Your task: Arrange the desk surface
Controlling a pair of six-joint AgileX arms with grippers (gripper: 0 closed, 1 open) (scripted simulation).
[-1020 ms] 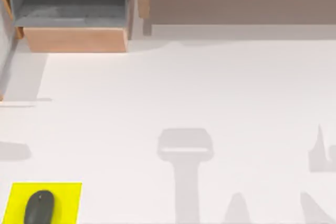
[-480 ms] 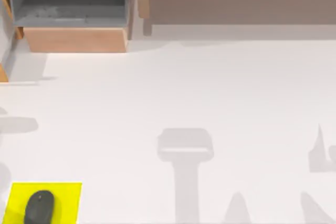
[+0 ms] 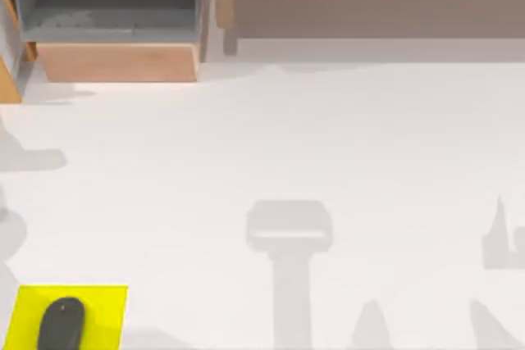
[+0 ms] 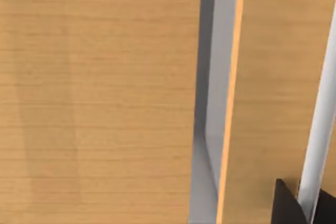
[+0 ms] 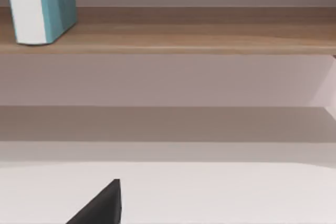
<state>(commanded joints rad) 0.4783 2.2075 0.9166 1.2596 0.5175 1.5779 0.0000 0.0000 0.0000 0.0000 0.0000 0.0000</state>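
White surface point(image 3: 328, 137) fills the frame; mouse point(image 3: 61, 324) on yellow mat point(image 3: 107, 305), lower left; open drawer point(image 3: 115, 61), upper left. Left claw point(image 4: 302, 208) faces wood panelling, grip state indeterminable. Judgement: approach squarely, slowly.

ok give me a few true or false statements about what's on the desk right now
1. A dark mouse lies on the yellow mat. True.
2. The mat sits at the desk's far right corner. False: it is at the near left.
3. The drawer stands open. True.
4. A red book stands on the shelf. False: the book is teal and white.
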